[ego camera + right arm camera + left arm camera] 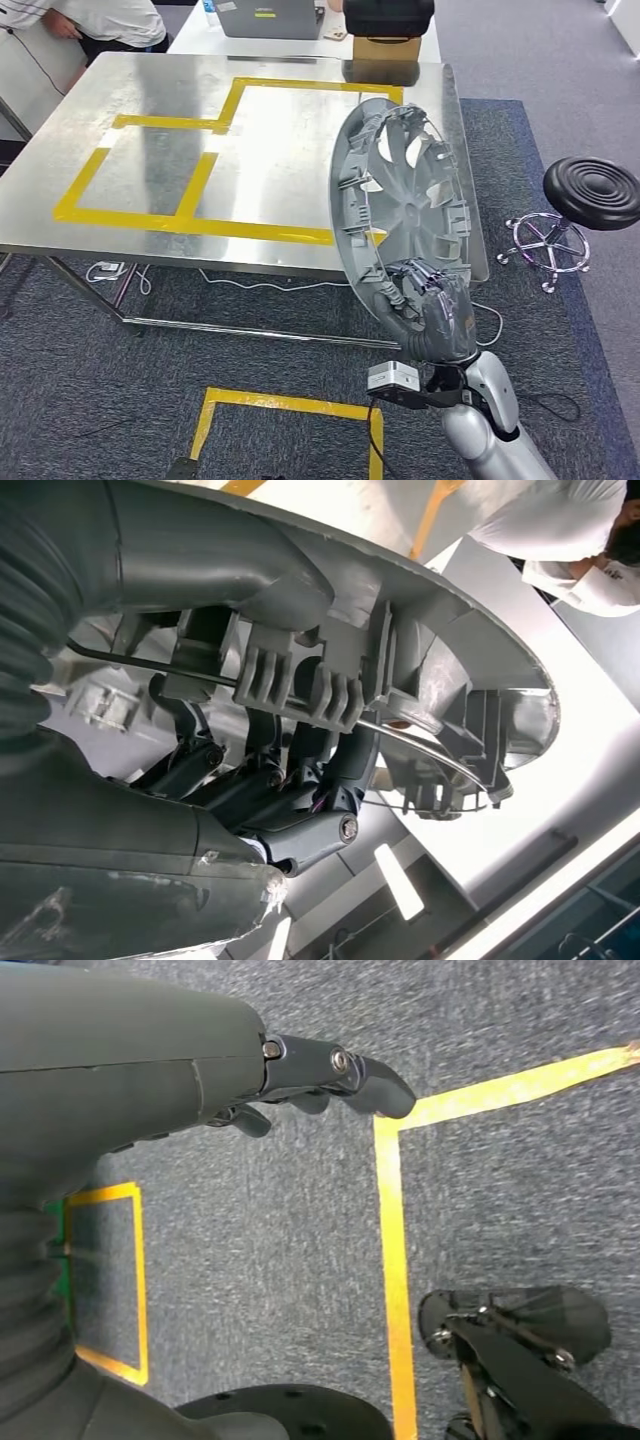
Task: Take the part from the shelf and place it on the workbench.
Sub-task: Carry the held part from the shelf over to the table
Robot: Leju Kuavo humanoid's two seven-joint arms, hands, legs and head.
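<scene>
- The right hand point(432, 312) holds a grey plastic wheel cover point(400, 195) by its bottom rim.
- The wheel cover stands up on its edge, with its ribbed back side facing the robot.
- It is up in the air, in front of the near right corner of the shiny metal workbench point(151, 150). It does not rest on the workbench.
- In the right wrist view, the dark fingers point(324, 780) curl around the rim of the wheel cover point(423, 660) and the grey thumb presses the other side.
- The left hand point(249, 1075) hangs low over the grey carpet point(249, 1260). Its fingers point(362, 1080) are held out almost straight and hold nothing.
- Yellow tape point(196, 180) makes box shapes on the workbench top.
- More yellow tape lines point(392, 1260) lie on the carpet.
- A black round stool point(592, 190) stands on the floor to the right of the workbench.
- A person in a white shirt point(98, 20) leans at the far left corner.
- A laptop point(268, 18) and a cardboard box point(386, 47) sit on a white table behind the workbench.
</scene>
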